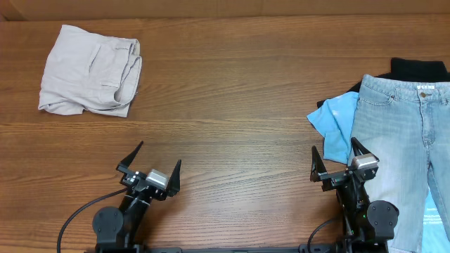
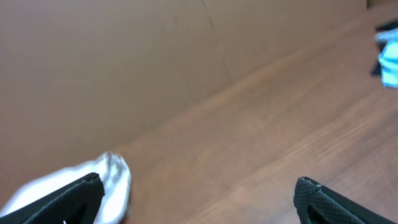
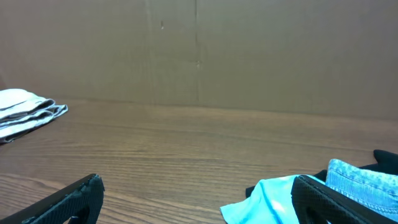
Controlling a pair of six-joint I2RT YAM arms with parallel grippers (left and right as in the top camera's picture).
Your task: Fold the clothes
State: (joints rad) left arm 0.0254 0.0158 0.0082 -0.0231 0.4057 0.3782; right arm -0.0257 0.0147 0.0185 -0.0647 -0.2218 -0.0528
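The pale beige trousers (image 1: 90, 70) lie folded in a compact bundle at the table's far left. They show blurred in the left wrist view (image 2: 109, 180) and far off in the right wrist view (image 3: 25, 109). My left gripper (image 1: 150, 166) is open and empty near the front edge, well below the trousers. My right gripper (image 1: 339, 160) is open and empty at the front right, beside the other garments.
Light blue denim jeans (image 1: 401, 147) lie at the right over a bright sky-blue top (image 1: 336, 123) and a black garment (image 1: 418, 69). The blue top (image 3: 267, 199) and jeans (image 3: 360, 177) show in the right wrist view. A brown wall (image 3: 199, 50) stands behind the table.
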